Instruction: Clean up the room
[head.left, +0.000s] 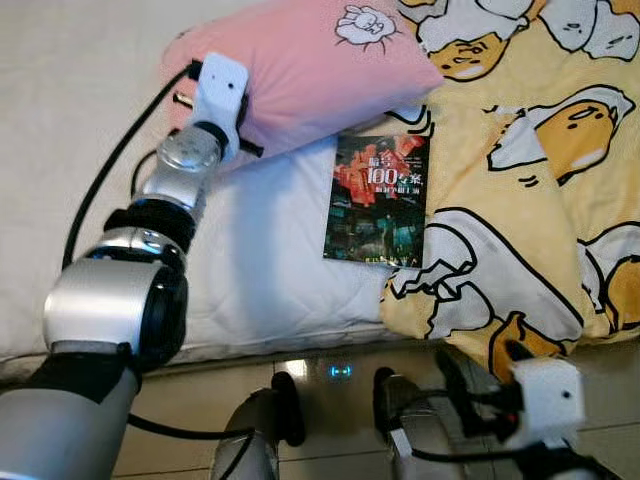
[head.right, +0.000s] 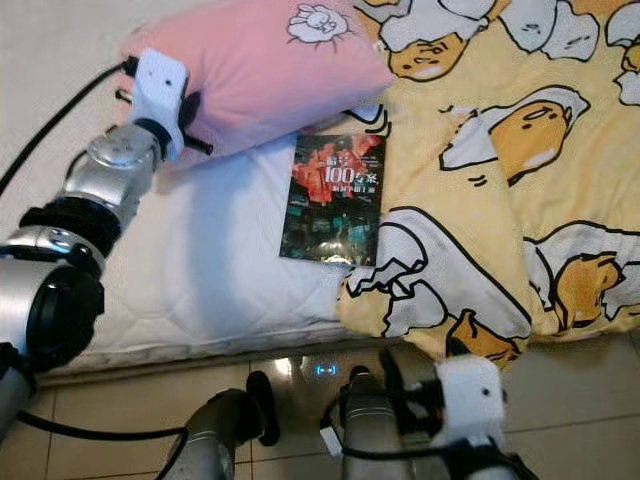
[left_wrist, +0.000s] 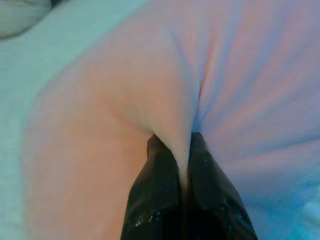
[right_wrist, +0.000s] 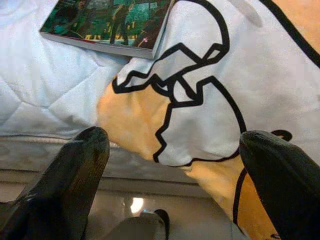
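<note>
On the bed (head.left: 250, 270), the left gripper (left_wrist: 184, 172) has its jaws pinched narrow on a fold of the pink pillow (head.left: 300, 70), which lies at the upper part of the white mattress, its corner overlapping the yellow cartoon blanket (head.left: 530, 150). A dark-covered book (head.left: 378, 198) rests flat just below the pillow, its right edge touching the blanket. The right gripper (right_wrist: 170, 165) hangs low at the bed's edge, jaws wide and empty, near the blanket's drooping corner. Tidying appears barely begun: pillow gripped but not placed, book and rumpled blanket untouched.

Bedroom: quilted mattress (head.left: 260, 270), pink pillow (head.left: 310, 70), cartoon blanket (head.left: 530, 180), tiled floor (head.right: 130, 420).
</note>
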